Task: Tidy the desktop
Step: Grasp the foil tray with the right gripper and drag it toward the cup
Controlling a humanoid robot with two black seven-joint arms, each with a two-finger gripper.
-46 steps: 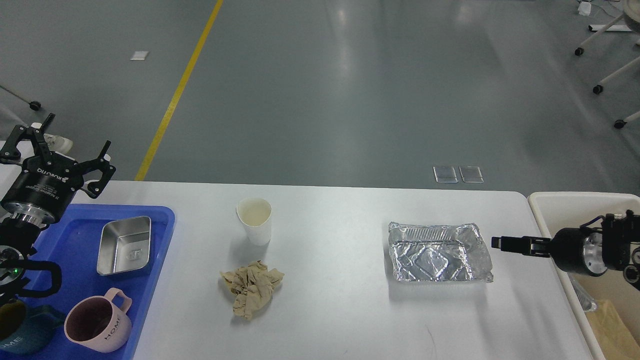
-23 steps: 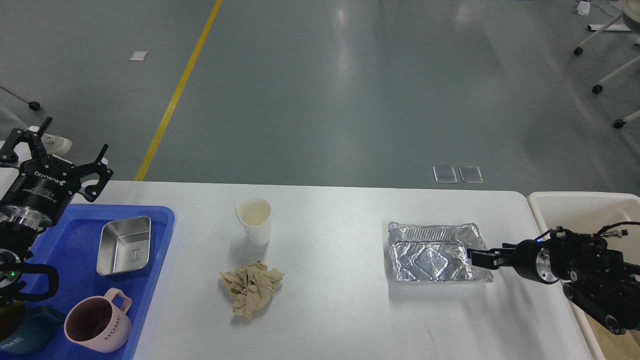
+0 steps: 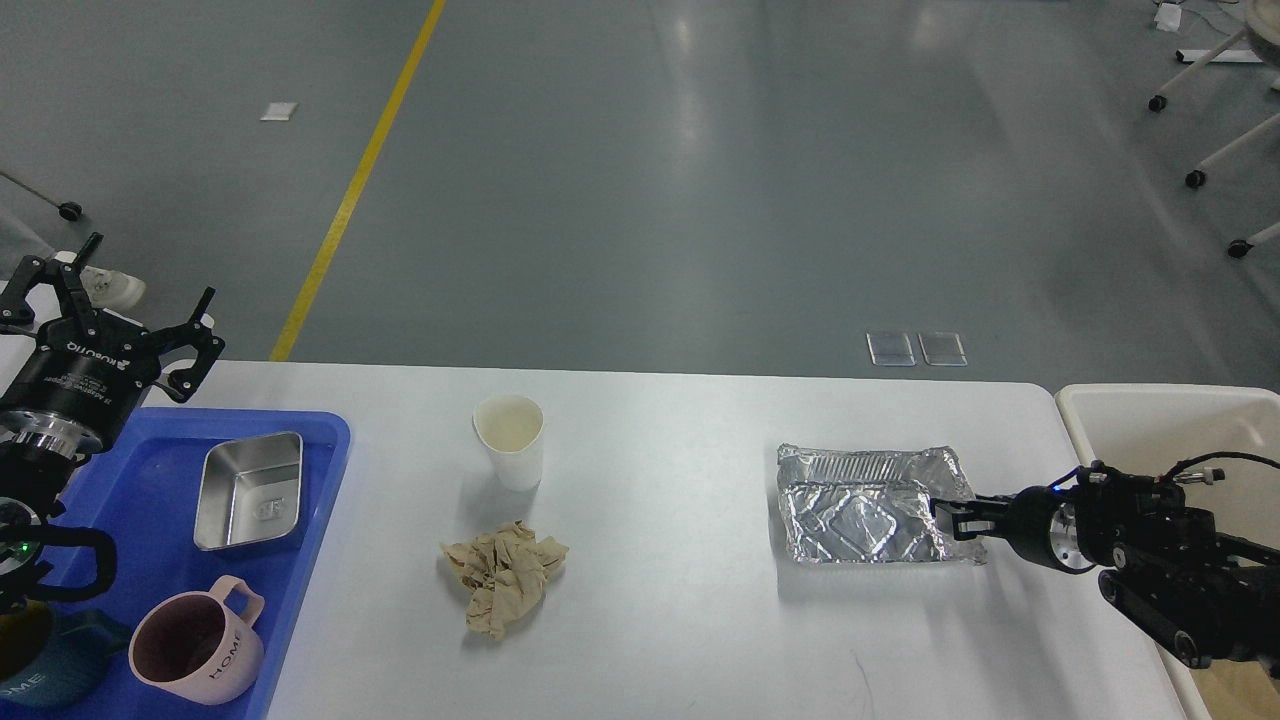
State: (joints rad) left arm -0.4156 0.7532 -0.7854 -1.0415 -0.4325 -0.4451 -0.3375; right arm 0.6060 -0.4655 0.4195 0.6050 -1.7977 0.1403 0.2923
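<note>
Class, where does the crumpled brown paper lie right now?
In the head view, the crumpled brown paper lies left of centre on the desktop, just in front of the white paper cup.

— What's on the left?
— A blue plastic tray [image 3: 165, 470] holding a shiny rectangular steel dish [image 3: 250, 491] and a pink ceramic mug [image 3: 195, 648] marked HOME.
— And further right?
— A white paper cup [image 3: 509, 441] standing upright, a crumpled tan paper napkin [image 3: 503, 577] just in front, a crinkled foil container [image 3: 872, 504], and an off-white rectangular bin [image 3: 1150, 415].
</note>
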